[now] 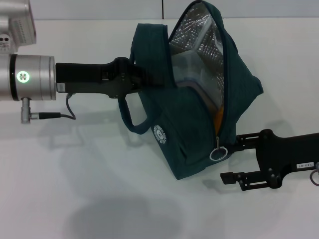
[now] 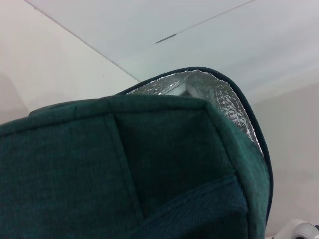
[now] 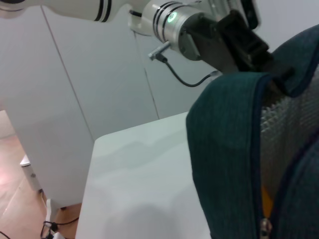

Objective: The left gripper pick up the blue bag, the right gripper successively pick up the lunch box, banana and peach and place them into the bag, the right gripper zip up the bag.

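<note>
The blue bag [image 1: 189, 129] hangs above the white table [image 1: 75, 174], its mouth open and its silver lining [image 1: 199, 40] showing. My left gripper [image 1: 148, 79] is shut on the bag's top edge by the strap handles. Inside, part of the clear lunch box [image 1: 192, 77] and an orange bit of the banana [image 1: 218, 119] show. The peach is hidden. The zipper's metal ring [image 1: 218, 153] hangs at the low end of the opening. My right gripper [image 1: 233, 157] is open, its fingertips right next to the ring. In the right wrist view the bag [image 3: 229, 149], the banana [image 3: 267, 201] and the left gripper [image 3: 249, 50] show.
The bag's loose strap handle [image 1: 130, 117] hangs below my left gripper. The table's far edge meets a white wall [image 1: 99, 10]. The left wrist view shows the bag's fabric [image 2: 149, 164] and its foil rim [image 2: 224, 99].
</note>
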